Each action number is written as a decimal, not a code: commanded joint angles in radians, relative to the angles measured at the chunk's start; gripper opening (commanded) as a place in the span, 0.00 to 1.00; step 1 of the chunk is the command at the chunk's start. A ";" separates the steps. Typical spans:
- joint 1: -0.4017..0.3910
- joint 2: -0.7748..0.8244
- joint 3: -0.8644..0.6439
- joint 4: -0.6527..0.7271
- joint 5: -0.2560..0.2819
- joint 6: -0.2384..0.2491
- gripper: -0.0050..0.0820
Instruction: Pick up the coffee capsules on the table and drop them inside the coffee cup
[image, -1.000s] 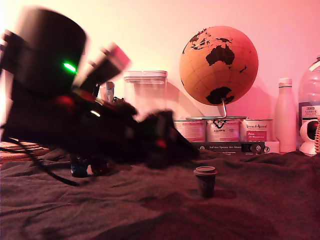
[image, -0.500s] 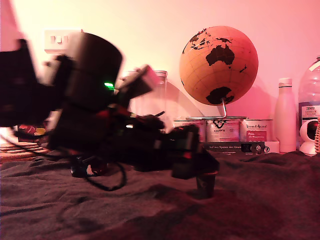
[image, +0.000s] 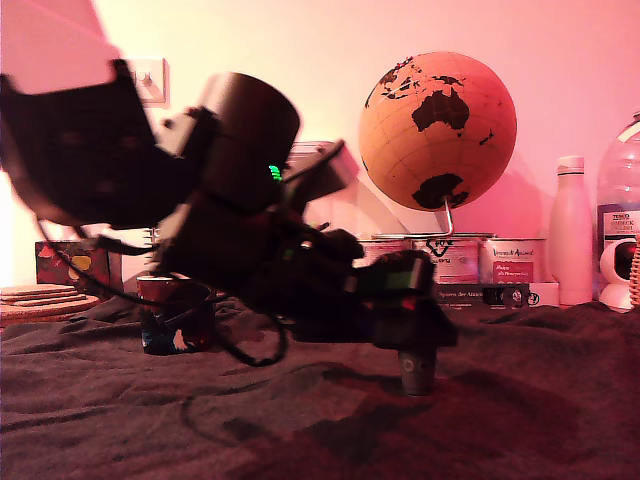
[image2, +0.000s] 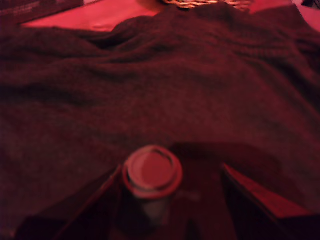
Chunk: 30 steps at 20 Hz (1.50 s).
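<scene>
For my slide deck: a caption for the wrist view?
Upright miniature coffee cup on the cloth-draped table, between the gripper's open fingers.

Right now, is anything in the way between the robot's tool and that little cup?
Nothing visible. In the wrist view the cup stands upright on the cloth-covered table, already between the tool's open jaws, with only bare cloth around it.

The robot arm (image: 200, 210) is bulky and almost wholly black, blurred in the exterior view. A large rounded black cylinder forms one joint, with a small green light glowing beside it. A pale grey block projects near that light. Thin black cables loop beneath the body. A faint greenish panel and a small red spot, perhaps indicator lights, mark the forward section.
</scene>
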 joint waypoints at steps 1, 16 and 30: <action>-0.006 0.045 0.005 -0.024 -0.011 -0.013 0.71; -0.002 0.052 0.041 -0.084 -0.056 -0.044 0.65; -0.002 0.065 0.049 -0.089 -0.056 -0.056 0.38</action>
